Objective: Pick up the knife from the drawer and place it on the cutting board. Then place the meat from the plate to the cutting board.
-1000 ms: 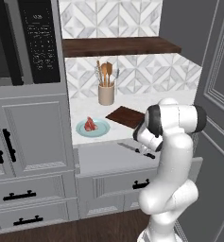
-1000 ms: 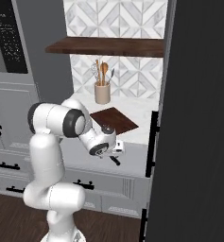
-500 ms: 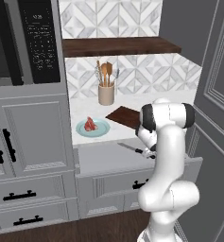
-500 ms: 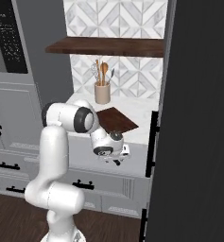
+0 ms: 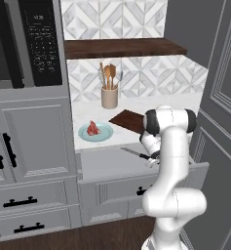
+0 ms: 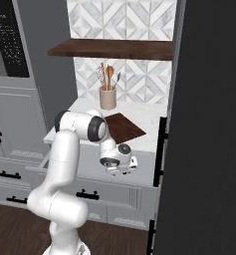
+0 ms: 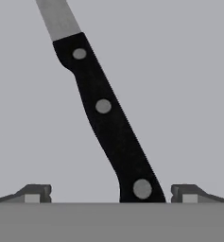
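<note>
Knife (image 7: 106, 118): it lies flat on the pale-grey floor of the open drawer. In the hand view the black handle with its three pale rivets runs from the bottom middle up and to the left, and the silver blade goes on past the top edge. In the left base view it shows as a thin dark line (image 5: 134, 153) just left of the robot's wrist.
Gripper (image 7: 111, 194): the jaws are spread wide. One fingertip (image 7: 34, 193) is left of the handle end and the other is right of it, so the handle end is between them. Neither tip touches the handle. In the right base view the hand (image 6: 120, 163) hangs low over the drawer.
Drawer (image 5: 105, 163): pulled out under the counter edge; its inside is plain and pale grey.
Cutting board (image 5: 129, 120): dark brown, flat on the white counter, behind the drawer and right of the plate. The arm covers its right part in the left base view.
Meat (image 5: 92, 128): small red piece on the plate.
Plate (image 5: 105, 133): round, pale blue-green, on the counter near its front edge.
Utensil holder (image 5: 109, 97): beige pot with wooden spoons, behind the plate, near the tiled wall.
Shelf (image 5: 122, 48): long dark wood board on the wall, above the counter.
</note>
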Motion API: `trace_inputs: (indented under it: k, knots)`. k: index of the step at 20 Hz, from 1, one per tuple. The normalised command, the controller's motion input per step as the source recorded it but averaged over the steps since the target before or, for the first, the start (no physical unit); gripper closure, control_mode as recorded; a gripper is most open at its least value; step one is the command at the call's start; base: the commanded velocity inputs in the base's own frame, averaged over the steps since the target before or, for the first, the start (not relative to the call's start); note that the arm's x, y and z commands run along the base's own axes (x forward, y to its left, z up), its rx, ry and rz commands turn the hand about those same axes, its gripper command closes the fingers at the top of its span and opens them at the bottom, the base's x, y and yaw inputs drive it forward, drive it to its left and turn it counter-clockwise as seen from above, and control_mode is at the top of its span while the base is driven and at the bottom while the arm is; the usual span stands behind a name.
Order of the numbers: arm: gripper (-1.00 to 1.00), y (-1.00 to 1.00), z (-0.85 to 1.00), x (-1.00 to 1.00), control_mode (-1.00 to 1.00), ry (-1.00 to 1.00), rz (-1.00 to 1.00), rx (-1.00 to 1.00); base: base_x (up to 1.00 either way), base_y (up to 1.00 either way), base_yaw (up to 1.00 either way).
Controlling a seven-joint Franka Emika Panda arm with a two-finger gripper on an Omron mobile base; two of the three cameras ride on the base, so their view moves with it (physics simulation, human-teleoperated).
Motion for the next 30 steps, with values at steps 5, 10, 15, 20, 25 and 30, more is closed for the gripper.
trace_inputs:
  k: [5, 10, 15, 20, 25, 30]
  knots:
    - [-1.0, 0.0, 0.07, 0.4, -1.0, 0.01, 0.02, 0.0, 0.0, 0.0, 0.0]
    - [-1.0, 0.0, 0.05, 0.36, -1.0, 0.0, 0.01, 0.0, 0.0, 0.0, 0.0]
    - [-1.0, 0.0, 0.01, 0.56, -1.0, 0.04, 0.0, 0.0, 0.0, 0.0, 0.0]
    - [1.0, 0.01, -0.46, 0.28, -1.0, 0.07, 0.02, -0.01, 0.0, 0.0, 0.0]
    - [1.0, 0.08, -0.51, 0.07, -1.0, 0.11, 0.03, -0.03, 0.0, 0.0, 0.0]
    - [1.0, 0.04, -0.12, -0.39, -1.0, 0.01, 0.06, 0.0, 0.0, 0.0, 0.0]
